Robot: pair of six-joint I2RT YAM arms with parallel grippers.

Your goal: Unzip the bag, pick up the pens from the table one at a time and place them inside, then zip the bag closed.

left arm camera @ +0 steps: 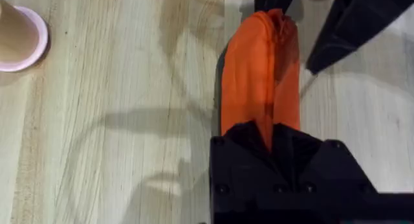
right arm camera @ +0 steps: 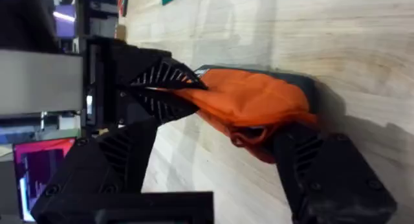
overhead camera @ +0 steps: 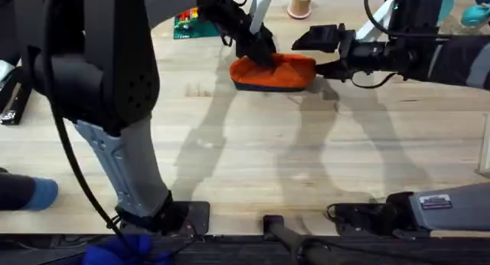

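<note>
I see the orange bag [overhead camera: 273, 72] lying on the wood counter [overhead camera: 253, 150] at about twelve o'clock in my overhead view. My left hand [overhead camera: 259, 50] is clenched on the bag's nine-o'clock end, pinching the fabric between its black fingers [right arm camera: 162, 91]. My right hand [overhead camera: 325, 68] is open at the opposite three-o'clock end, not yet gripping the gathered cloth there. A pink-rimmed cup [left arm camera: 19, 37] stands apart from the bag on the counter, seen from my left wrist.
</note>
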